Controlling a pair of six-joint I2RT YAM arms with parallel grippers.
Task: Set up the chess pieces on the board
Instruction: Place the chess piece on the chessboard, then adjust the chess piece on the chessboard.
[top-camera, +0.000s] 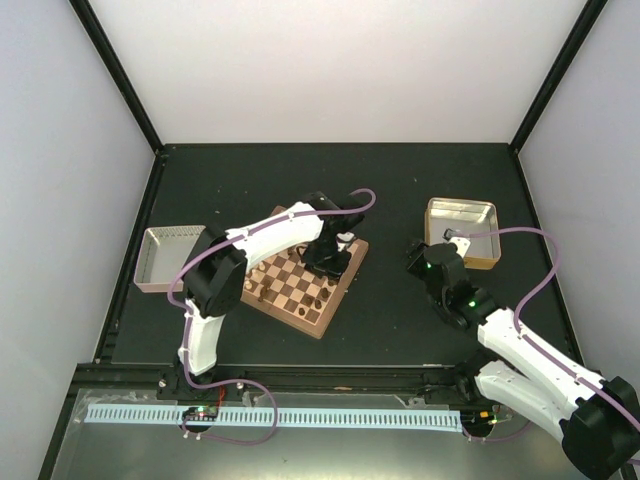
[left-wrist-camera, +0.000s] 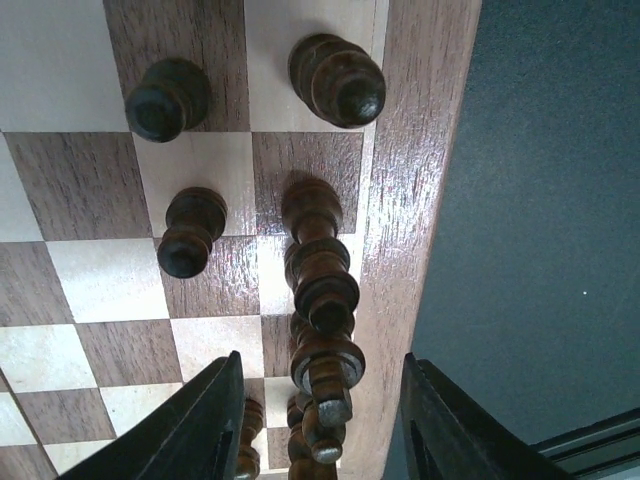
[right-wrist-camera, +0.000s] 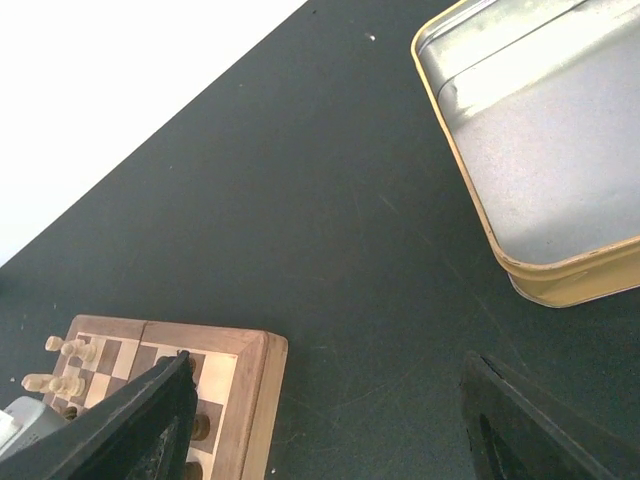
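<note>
The chessboard (top-camera: 322, 322) lies tilted at the table's middle. My left gripper (top-camera: 328, 262) hovers over its far right part, open. In the left wrist view the gripper (left-wrist-camera: 320, 425) straddles a row of dark brown pieces (left-wrist-camera: 318, 262) standing along the board's reddish border (left-wrist-camera: 400, 200). Its fingers (left-wrist-camera: 205, 425) do not touch the dark piece (left-wrist-camera: 326, 366) between them. More dark pieces (left-wrist-camera: 168, 98) stand one row inward. My right gripper (top-camera: 415, 256) is open and empty over the black table, right of the board. Its view (right-wrist-camera: 330, 435) shows a board corner (right-wrist-camera: 245, 385) and pale pieces (right-wrist-camera: 62, 349).
A gold-rimmed metal tray (top-camera: 488, 258) sits at the right, just behind my right gripper, and shows empty in the right wrist view (right-wrist-camera: 560, 285). A whitish plastic basket (top-camera: 152, 262) sits left of the board. Black frame posts stand at the table's back corners.
</note>
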